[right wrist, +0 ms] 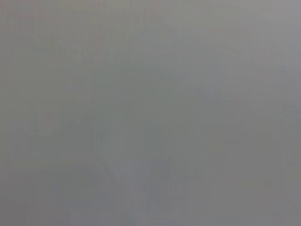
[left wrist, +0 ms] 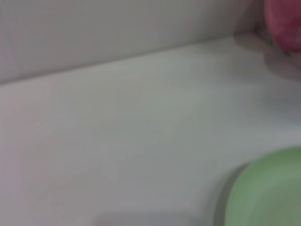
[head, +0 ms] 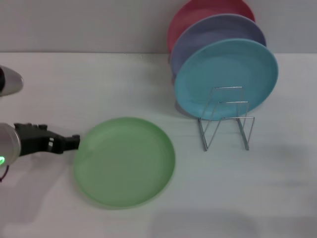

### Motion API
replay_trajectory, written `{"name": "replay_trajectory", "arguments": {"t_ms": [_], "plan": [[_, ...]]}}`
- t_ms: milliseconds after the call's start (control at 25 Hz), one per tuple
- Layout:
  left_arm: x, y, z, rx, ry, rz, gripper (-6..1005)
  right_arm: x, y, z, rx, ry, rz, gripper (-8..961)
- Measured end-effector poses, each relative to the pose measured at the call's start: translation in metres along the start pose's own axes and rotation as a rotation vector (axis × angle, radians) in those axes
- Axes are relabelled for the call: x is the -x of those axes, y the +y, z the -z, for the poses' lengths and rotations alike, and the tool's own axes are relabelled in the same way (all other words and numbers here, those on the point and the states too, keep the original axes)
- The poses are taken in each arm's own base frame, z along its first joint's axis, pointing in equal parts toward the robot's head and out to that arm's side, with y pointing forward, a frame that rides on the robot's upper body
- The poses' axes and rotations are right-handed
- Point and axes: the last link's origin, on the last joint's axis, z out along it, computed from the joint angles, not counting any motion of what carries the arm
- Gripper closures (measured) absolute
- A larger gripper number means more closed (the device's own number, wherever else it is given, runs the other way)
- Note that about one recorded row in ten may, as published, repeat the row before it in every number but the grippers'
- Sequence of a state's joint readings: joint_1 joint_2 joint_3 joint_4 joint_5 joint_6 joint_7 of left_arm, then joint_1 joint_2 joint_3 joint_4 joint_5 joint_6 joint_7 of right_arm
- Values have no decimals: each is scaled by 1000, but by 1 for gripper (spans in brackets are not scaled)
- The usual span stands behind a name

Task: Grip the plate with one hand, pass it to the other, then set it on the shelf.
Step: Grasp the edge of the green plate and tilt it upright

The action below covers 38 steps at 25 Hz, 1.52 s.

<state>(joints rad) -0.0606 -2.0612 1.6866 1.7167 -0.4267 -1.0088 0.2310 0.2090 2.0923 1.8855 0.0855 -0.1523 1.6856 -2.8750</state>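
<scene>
Green plastic plate looks light and slick, so we'd pinch its left rim; left end effector sits there, can't tell if it's clamped.

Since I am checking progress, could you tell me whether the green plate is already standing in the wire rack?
No, the green plate lies flat on the table, in front of and to the left of the wire rack.

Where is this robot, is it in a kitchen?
Probably a practice table made like a kitchen: a round light green plastic plate lies on a plain white table, beside a silver wire dish rack holding coloured plates.
</scene>
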Motion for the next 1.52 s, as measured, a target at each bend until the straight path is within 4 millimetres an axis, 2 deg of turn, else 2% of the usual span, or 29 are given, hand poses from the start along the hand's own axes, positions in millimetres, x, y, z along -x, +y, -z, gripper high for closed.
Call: {"name": "replay_trajectory", "arguments": {"t_ms": [520, 1000, 1400, 1520], "plan": [[13, 5, -33, 45, -114, 14, 243, 0, 1, -2, 5, -4, -2, 144], [13, 4, -43, 51, -148, 14, 273, 0, 2, -2, 8, -3, -3, 144], [12, 5, -42, 71, -132, 12, 297, 0, 2, -2, 8, -4, 0, 144], [11, 6, -42, 72, -130, 8, 436, 0, 2, -2, 9, -6, 3, 144]]}}
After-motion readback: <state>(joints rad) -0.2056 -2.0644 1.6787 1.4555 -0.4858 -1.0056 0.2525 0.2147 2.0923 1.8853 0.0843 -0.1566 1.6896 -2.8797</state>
